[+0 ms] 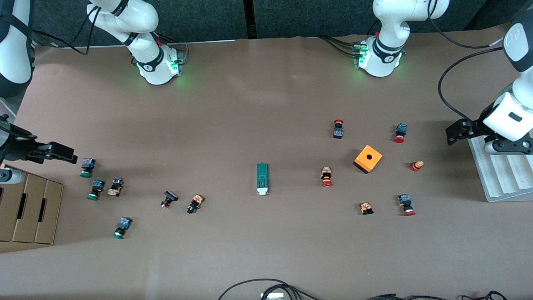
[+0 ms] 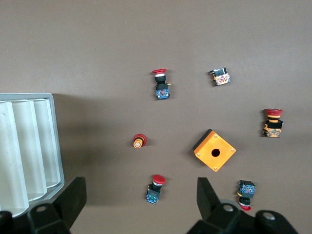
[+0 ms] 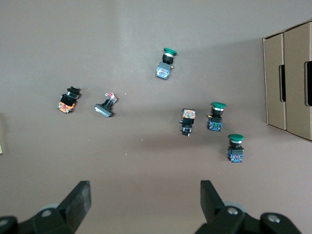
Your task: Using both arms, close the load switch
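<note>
The load switch (image 1: pixel 262 178) is a dark-green bar with a white block at its end nearer the front camera. It lies alone on the brown table about midway between the two arms' ends, and the right wrist view shows only a sliver of it. My left gripper (image 1: pixel 454 134) hangs open and empty over the table beside the white ridged tray, at the left arm's end. In the left wrist view (image 2: pixel 141 201) its fingers stand wide apart above a red-capped button (image 2: pixel 155 189). My right gripper (image 1: pixel 66 155) hangs open and empty at the right arm's end; the right wrist view (image 3: pixel 145 199) shows bare table under it.
An orange cube with a hole (image 1: pixel 368 158) and several red-capped buttons lie toward the left arm's end. Several green-capped buttons (image 1: pixel 86 167) lie toward the right arm's end. Cardboard boxes (image 1: pixel 29 208) and the white ridged tray (image 1: pixel 499 175) stand at the table's two ends.
</note>
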Robot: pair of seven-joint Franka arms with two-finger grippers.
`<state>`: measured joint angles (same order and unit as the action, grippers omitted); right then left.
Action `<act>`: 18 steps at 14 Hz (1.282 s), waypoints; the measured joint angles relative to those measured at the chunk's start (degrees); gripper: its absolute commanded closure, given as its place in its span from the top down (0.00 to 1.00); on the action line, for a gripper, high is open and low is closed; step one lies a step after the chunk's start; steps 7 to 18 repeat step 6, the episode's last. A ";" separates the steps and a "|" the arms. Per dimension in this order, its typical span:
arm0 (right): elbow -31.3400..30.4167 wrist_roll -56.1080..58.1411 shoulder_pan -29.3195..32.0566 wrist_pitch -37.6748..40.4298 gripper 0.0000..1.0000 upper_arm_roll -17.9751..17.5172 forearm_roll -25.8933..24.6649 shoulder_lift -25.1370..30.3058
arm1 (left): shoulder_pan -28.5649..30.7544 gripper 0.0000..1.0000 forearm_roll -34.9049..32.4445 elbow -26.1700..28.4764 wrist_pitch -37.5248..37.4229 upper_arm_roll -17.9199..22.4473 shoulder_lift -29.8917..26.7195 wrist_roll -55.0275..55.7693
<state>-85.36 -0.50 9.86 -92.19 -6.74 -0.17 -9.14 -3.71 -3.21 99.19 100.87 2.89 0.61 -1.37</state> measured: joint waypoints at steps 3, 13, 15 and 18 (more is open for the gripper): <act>0.00 0.04 0.00 0.15 1.00 0.06 0.00 0.00 | 0.00 1.00 0.00 0.00 -0.01 0.00 0.00 0.00; 0.00 0.07 0.00 0.46 1.00 0.07 0.00 0.00 | 0.00 1.00 0.00 -0.02 -0.01 0.00 0.00 0.00; 0.00 0.07 0.00 0.46 1.00 0.07 0.00 0.00 | 0.00 1.00 0.00 -0.02 -0.01 0.00 0.00 0.00; 0.00 0.07 0.00 0.46 1.00 0.07 0.00 0.00 | 0.00 1.00 0.00 -0.02 -0.01 0.00 0.00 0.00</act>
